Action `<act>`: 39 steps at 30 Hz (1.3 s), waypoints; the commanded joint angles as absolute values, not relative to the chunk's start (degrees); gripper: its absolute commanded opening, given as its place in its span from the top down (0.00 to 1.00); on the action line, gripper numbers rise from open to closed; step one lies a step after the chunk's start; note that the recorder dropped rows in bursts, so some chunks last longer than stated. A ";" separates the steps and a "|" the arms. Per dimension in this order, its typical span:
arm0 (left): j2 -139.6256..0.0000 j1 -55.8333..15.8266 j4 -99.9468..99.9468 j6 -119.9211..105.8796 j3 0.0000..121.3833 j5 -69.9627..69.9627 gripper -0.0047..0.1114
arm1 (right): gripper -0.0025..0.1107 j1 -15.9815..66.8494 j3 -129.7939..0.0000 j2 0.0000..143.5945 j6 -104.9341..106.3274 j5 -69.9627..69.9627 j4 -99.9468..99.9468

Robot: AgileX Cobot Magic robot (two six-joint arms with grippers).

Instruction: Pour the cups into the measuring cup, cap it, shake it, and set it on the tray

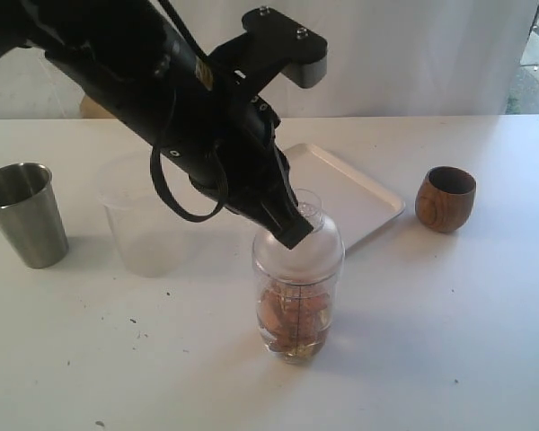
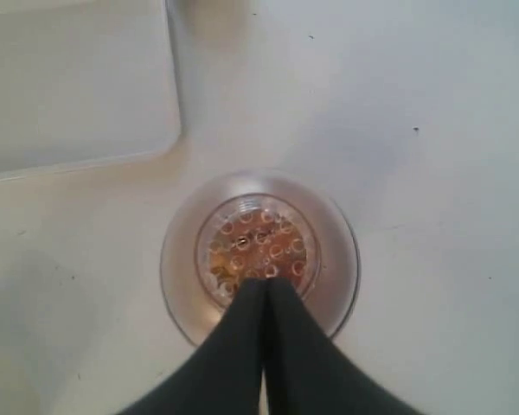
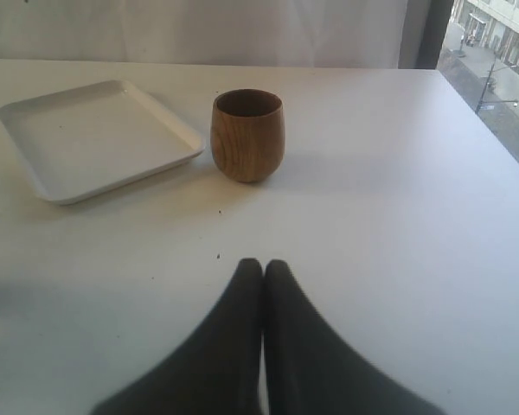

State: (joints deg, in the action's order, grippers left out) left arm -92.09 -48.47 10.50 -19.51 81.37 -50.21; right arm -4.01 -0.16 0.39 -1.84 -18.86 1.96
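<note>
in the exterior view, the measuring cup (image 1: pixel 296 305) is seen standing upright on the table (image 1: pixel 449 341), just in front of the tray (image 1: pixel 350 193), with brownish contents in its lower part and a clear domed cap (image 1: pixel 322 251) fitted on top. the left gripper (image 1: pixel 295 235) is set against the top of that cap, its fingers pressed together with nothing pinched. the steel tumbler (image 1: pixel 25 214) and the frosted plastic cup (image 1: pixel 142 229) are found to the left, and the wooden cup (image 1: pixel 446 199) to the right, past the tray. in the left wrist view, the left gripper (image 2: pixel 264 284) is shown closed tip to tip over the perforated top of the measuring cup (image 2: pixel 333 259), with a corner of the tray (image 2: pixel 69 86) nearby. in the right wrist view, the right gripper (image 3: pixel 262 264) is shown with its fingers pressed together, holding nothing, above the table (image 3: pixel 398 216). the wooden cup (image 3: pixel 247 136) is seen just beside the tray (image 3: pixel 95 138).
</note>
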 commanded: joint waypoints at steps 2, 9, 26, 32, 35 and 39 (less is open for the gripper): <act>-91.31 -48.74 10.96 -18.91 81.44 -47.92 0.96 | 0.98 -3.72 0.00 0.00 -1.29 -18.44 2.07; -93.39 -48.74 9.78 -17.99 81.44 -48.70 0.96 | 0.98 -3.72 0.00 0.00 -1.29 -18.44 2.07; -91.24 -48.74 10.15 -18.01 84.09 -46.09 0.96 | 0.98 -3.72 0.00 0.00 -1.29 -18.44 2.07; -88.97 -48.74 10.02 -17.82 84.50 -44.73 0.62 | 0.98 -3.72 0.00 0.00 -1.29 -18.44 2.07; -88.40 -48.74 9.92 -16.51 84.50 -45.72 0.07 | 0.98 -3.72 0.00 0.00 -1.29 -18.44 2.07; -87.28 -48.74 12.25 -16.47 84.50 -46.74 0.06 | 0.98 -3.72 0.00 0.00 -1.29 -18.44 2.07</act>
State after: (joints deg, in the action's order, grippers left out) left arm -88.53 -48.47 10.34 -16.82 84.20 -47.25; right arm -4.01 -0.16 0.39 -1.84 -18.86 1.96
